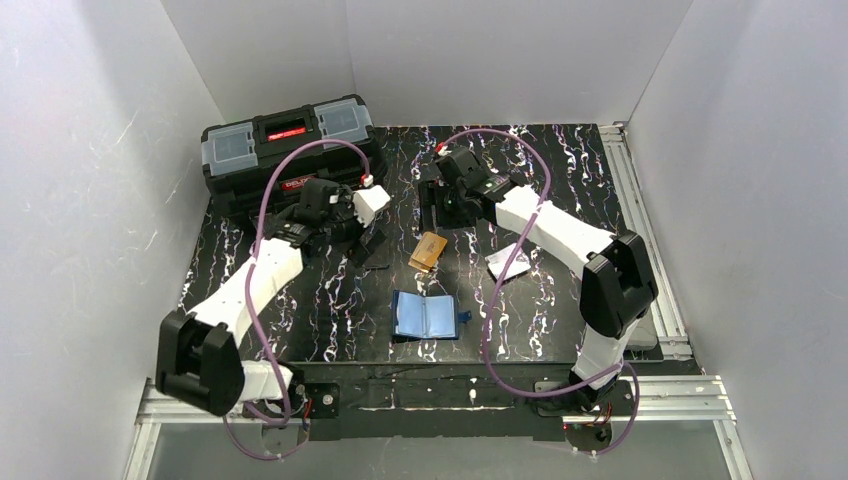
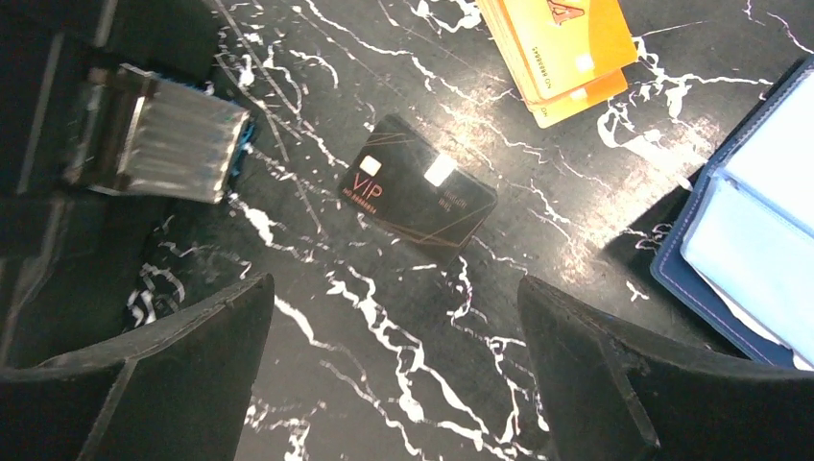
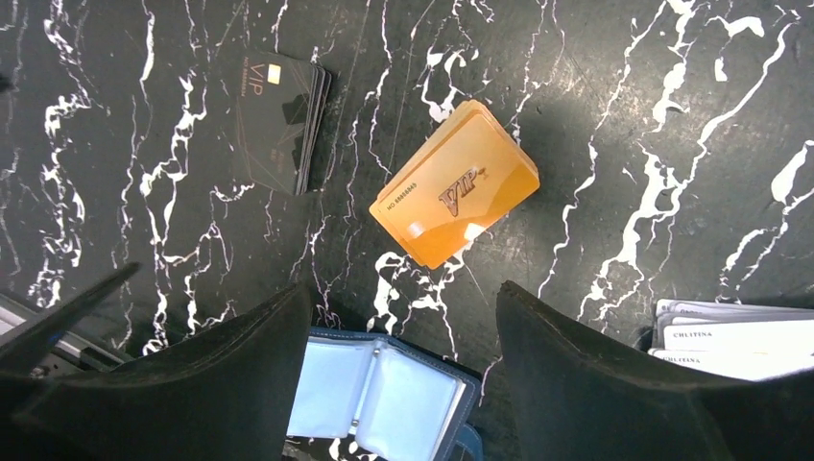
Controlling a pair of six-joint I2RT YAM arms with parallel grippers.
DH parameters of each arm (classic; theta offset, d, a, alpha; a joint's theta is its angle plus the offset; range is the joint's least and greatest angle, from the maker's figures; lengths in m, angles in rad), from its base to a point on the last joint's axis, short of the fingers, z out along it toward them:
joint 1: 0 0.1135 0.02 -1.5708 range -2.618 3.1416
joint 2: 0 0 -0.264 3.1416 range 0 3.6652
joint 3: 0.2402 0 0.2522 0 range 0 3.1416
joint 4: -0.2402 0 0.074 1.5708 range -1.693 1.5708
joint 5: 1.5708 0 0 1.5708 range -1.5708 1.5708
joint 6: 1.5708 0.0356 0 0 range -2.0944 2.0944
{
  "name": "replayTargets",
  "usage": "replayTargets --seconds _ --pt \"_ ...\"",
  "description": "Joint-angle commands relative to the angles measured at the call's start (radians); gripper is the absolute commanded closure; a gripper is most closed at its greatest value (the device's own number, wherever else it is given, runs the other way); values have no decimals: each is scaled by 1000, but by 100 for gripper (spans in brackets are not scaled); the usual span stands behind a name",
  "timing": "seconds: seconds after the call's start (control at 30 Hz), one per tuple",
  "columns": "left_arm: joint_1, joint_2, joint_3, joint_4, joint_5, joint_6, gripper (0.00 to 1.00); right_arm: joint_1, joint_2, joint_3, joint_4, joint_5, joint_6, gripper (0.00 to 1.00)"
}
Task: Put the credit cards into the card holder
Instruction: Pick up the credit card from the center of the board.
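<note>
Left gripper has its jaws spread wide with nothing between them. It hangs low over the table, looking down on the black cards, a thin stack lying flat at twelve o'clock in its wrist view. The wide stance suits a flat target, since the fingers will likely have to straddle the stack and pinch its edges. Further out, the orange cards sit at one o'clock and the wallet at three.

Right gripper is also parted and empty. It hovers with the orange stack at twelve o'clock in its own view and the white cards at four.

From above, the wallet lies open, pale blue pockets up (presumably spread that way to take cards), at six o'clock from the orange stack. Every stack visible rests on the table, apart from the wallet, and I can't tell whether any pocket is filled. The toolbox stands at ten o'clock, right beside the left gripper.
</note>
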Motion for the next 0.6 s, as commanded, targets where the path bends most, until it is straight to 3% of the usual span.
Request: replayTargets --seconds 0.0,0.37,0.57 --pt "29 105 28 76 83 8 2 -21 13 12 58 -104 11 24" --pt "91 263 -10 208 82 110 9 -24 265 273 94 -298 2 27" --pt "105 318 -35 308 133 142 14 -46 400 368 128 -407 52 34"
